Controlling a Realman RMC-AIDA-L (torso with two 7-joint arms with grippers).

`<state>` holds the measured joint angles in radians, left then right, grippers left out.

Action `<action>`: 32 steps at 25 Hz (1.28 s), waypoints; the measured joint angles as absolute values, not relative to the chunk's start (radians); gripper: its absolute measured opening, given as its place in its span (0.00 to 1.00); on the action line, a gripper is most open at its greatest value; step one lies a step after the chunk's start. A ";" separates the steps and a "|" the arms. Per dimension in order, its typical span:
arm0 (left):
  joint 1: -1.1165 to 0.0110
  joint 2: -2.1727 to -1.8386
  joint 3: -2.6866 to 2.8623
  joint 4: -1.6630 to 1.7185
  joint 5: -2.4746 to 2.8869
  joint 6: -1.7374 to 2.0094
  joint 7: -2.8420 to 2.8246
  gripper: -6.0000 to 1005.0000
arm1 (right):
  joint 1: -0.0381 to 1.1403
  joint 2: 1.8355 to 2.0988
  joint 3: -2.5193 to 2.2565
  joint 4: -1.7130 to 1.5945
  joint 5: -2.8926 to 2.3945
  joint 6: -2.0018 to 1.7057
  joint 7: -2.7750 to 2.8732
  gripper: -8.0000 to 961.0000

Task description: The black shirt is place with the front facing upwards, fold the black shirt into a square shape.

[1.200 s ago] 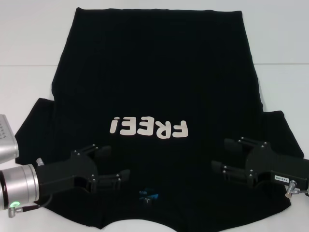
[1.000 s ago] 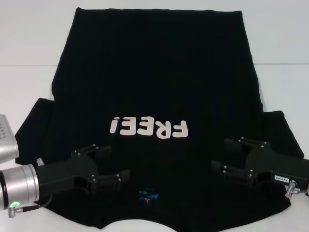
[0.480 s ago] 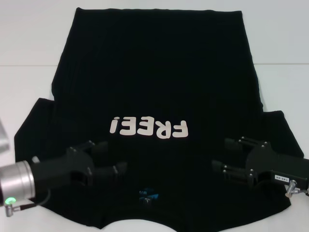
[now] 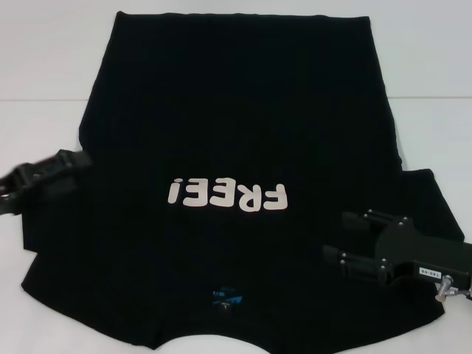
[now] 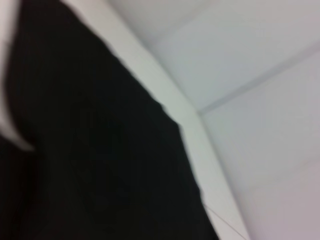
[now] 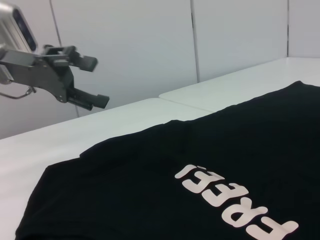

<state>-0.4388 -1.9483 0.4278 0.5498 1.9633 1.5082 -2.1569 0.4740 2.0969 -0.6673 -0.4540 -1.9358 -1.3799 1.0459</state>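
Hovering: left gripper (image 4: pixel 70 168) open, over black shirt (image 4: pixel 236 118) left sleeve edge | right gripper (image 4: pixel 346 240) open

shirt: the large black short-sleeved cloth T-shirt (image 4: pixel 243 125) lies flat, front up, on the white desk (image 4: pixel 44 59), collar at the near edge, hem at the far side.
lettering: mid-shirt, between collar and hem.
neck tag: on the shirt, just inside the collar.
left hand (image 4: pixel 63 168): raised over the shirt's left sleeve edge.
right hand (image 4: pixel 346 240): over the shirt near its right sleeve.
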 joint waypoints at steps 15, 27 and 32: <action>-0.469 -1.908 0.450 0.595 2.200 1.203 -2.317 0.93 | 0.479 2.097 -0.672 -0.450 -1.936 -1.389 1.048 0.82; -0.485 -1.931 0.474 0.571 2.201 1.121 -2.271 0.93 | 0.489 2.097 -0.672 -0.439 -1.936 -1.390 1.048 0.82; -0.485 -1.936 0.483 0.566 2.202 1.102 -2.265 0.93 | 0.489 2.097 -0.672 -0.439 -1.936 -1.390 1.048 0.82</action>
<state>-0.4854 -1.9357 0.4829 0.5661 2.2019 1.1019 -2.2649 0.4894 2.0969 -0.6719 -0.4386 -1.9358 -1.3900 1.0477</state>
